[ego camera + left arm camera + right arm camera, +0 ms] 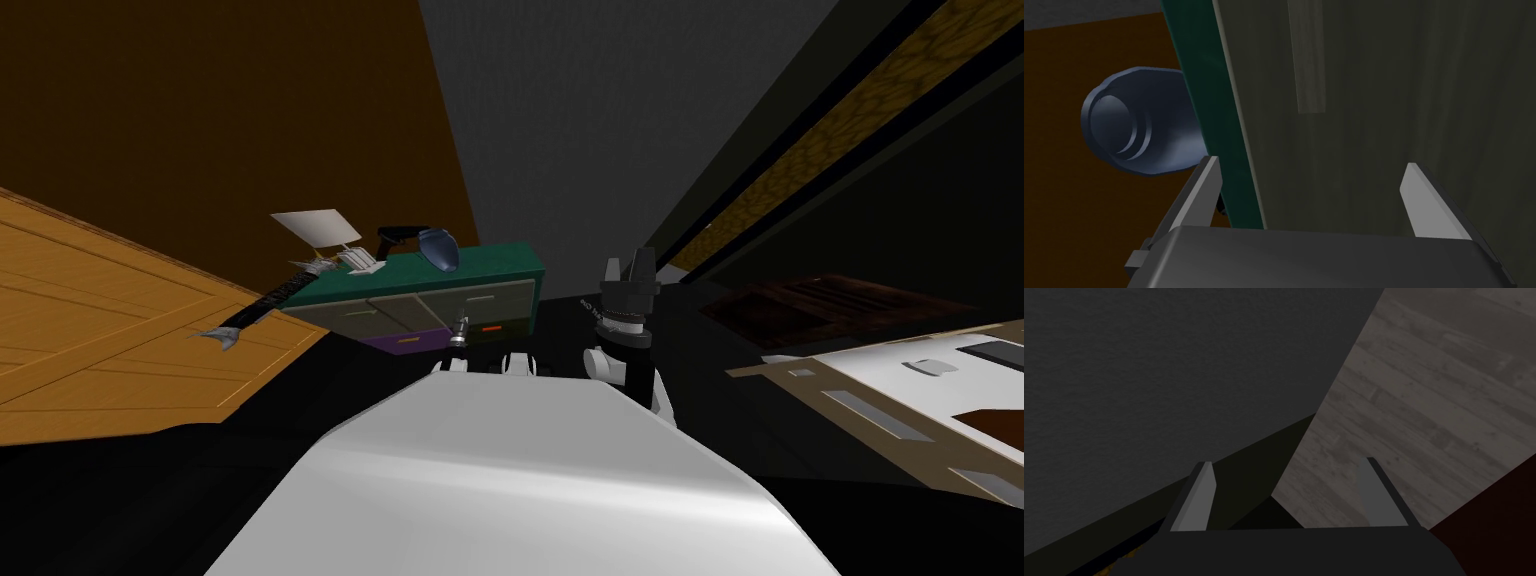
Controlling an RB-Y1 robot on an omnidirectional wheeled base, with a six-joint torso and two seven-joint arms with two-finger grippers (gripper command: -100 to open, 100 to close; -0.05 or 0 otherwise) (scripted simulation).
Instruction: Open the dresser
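Facing the dresser (500,265), I have it at 12 o'clock, set against a grey wall (560,120). Its green top carries a desk lamp with a dark blue shade (438,248), with a white sheet (318,227) at the shade's 10 o'clock. A long dark rod (268,298) leans at the dresser's 9 o'clock end.

The left gripper (1311,165) is close to the olive-grey drawer front, roughly at the lamp shade's 6 o'clock in the head view. Its fingers stand apart and hold nothing. A pale handle (1309,60) lies on the drawer front at the gripper's 12 o'clock, ahead of the gap between the fingers and not touched by them. One finger crosses the edge of the green top, just beside the lamp shade.

The right gripper (628,258) is raised at my 1 o'clock, at 3 o'clock from the dresser and apart from it. Its fingers are spread and empty.
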